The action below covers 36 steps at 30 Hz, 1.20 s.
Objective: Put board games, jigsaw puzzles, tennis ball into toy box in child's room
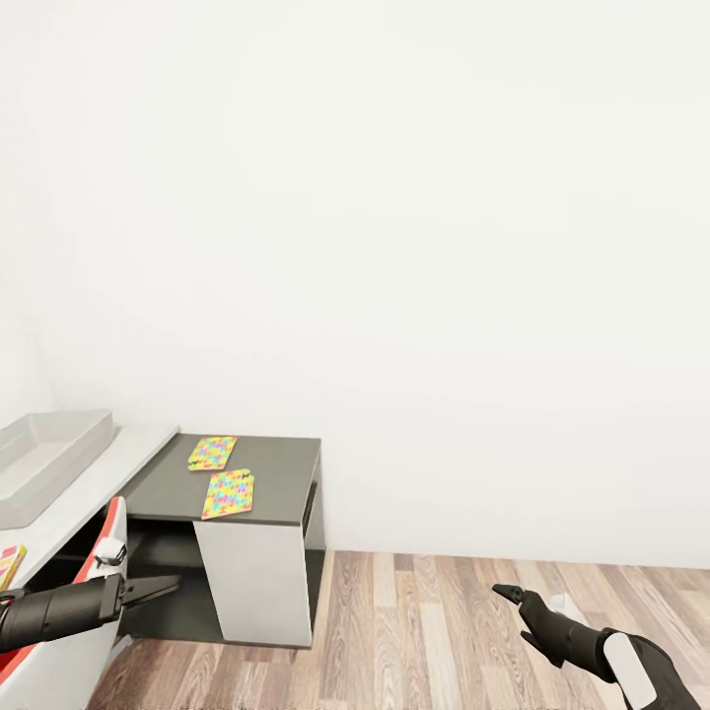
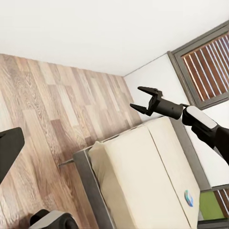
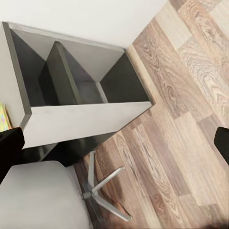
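Nearest in the head view, two dark robot arms reach forward low over a wood-plank floor (image 1: 444, 631). The left gripper (image 1: 163, 588) sits at the lower left, its thin fingers spread wide open and pointing right toward the desk's underside; it carries nothing. The right gripper (image 1: 515, 598) is at the lower right, well apart from the desk; its fingers are spread and empty, a state the left wrist view confirms (image 2: 145, 98). Beside the left arm is part of a red-and-white chair (image 1: 106, 537).

Further on stands the table: a pale grey top (image 1: 94, 483) along the left, and a lower dark grey wing (image 1: 281, 473) jutting right. Two jigsaw puzzles lie flat on the wing, the near puzzle (image 1: 228, 493) close to the front edge and the far puzzle (image 1: 212, 453) just behind it, not touching. Both lie ahead of, above and slightly right of the left gripper, so the left arm is clearly nearer. Each is nearly square, with its slightly longer side running away from the robot.

On the pale top, further left, rests the toy box (image 1: 49, 459), a shallow grey bin, looking empty as far as can be seen. A sliver of a colourful flat item (image 1: 8, 564) shows at the left edge; its identity is unclear.

Behind everything is a plain white wall (image 1: 414, 247). The left wrist view also shows the bed (image 2: 143, 181), with a small blue-and-white item (image 2: 189, 198) near its far end.
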Available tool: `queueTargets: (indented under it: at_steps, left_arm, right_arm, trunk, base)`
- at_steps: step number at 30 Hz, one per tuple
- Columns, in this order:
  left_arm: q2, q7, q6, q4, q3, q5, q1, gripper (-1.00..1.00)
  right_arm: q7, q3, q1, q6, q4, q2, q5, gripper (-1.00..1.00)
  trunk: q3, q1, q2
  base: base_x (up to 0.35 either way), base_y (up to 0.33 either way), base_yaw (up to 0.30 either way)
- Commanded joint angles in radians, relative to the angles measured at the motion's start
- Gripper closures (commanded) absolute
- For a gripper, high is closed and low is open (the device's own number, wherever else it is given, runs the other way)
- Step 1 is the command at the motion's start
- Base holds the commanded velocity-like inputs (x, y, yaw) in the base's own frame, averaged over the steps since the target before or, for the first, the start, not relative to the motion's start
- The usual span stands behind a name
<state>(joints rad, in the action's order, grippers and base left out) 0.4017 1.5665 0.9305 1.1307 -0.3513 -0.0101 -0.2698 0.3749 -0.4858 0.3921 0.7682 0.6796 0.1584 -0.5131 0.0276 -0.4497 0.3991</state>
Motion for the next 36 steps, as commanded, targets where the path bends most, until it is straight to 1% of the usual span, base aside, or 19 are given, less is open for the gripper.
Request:
queueTargets:
  at_steps: [1, 36]
  left_arm:
    - [0.000, 0.004, 0.010, 0.000, 0.000, 0.001, 0.000, -1.00]
    - [0.000, 0.004, 0.010, 0.000, 0.000, 0.001, 0.000, -1.00]
  right_arm:
    - [0.004, -0.004, 0.001, 0.006, 0.000, 0.000, 0.002, -1.00]
    - [0.004, -0.005, 0.001, 0.022, 0.000, 0.000, 0.001, -1.00]
  trunk:
    - [-0.002, 0.000, 0.001]
    - [-0.060, 0.000, 0.001]
  base:
    - [0.000, 0.000, 0.000]
    - [0.000, 0.000, 0.000]
